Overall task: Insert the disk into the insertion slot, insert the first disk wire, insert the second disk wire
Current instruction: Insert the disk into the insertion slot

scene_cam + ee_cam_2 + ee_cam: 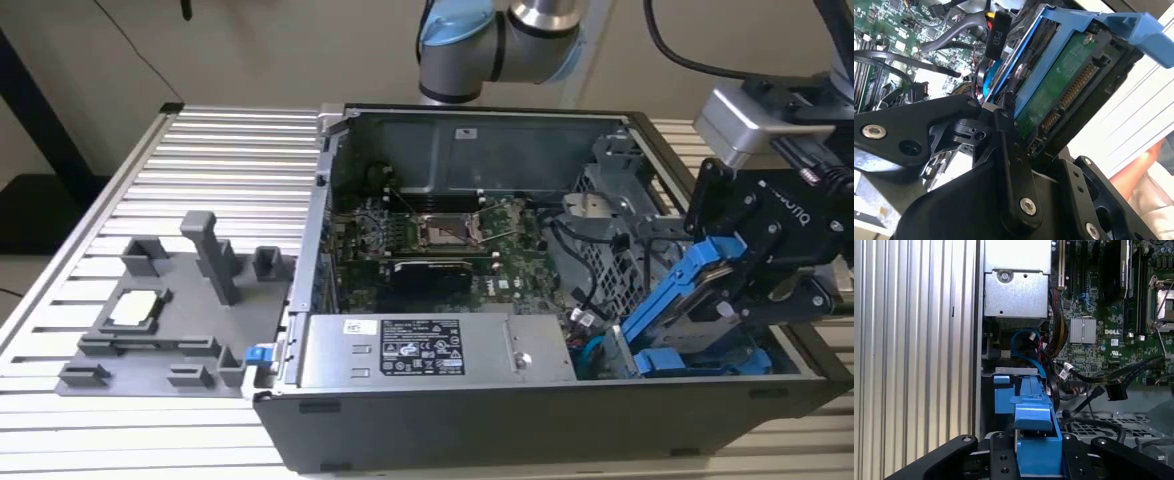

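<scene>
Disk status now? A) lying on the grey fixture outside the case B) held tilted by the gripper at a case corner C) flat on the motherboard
B: the gripper clamps the disk, tilted, at the corner of the case on the exterior view's right.

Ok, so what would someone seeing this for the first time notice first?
Most likely the disk, its bright blue carrier tilted in the gripper over the open computer case's corner at the exterior view's right. Then the green motherboard in the middle of the case, and the grey fixture plate on the slatted table at the exterior view's left.
</scene>
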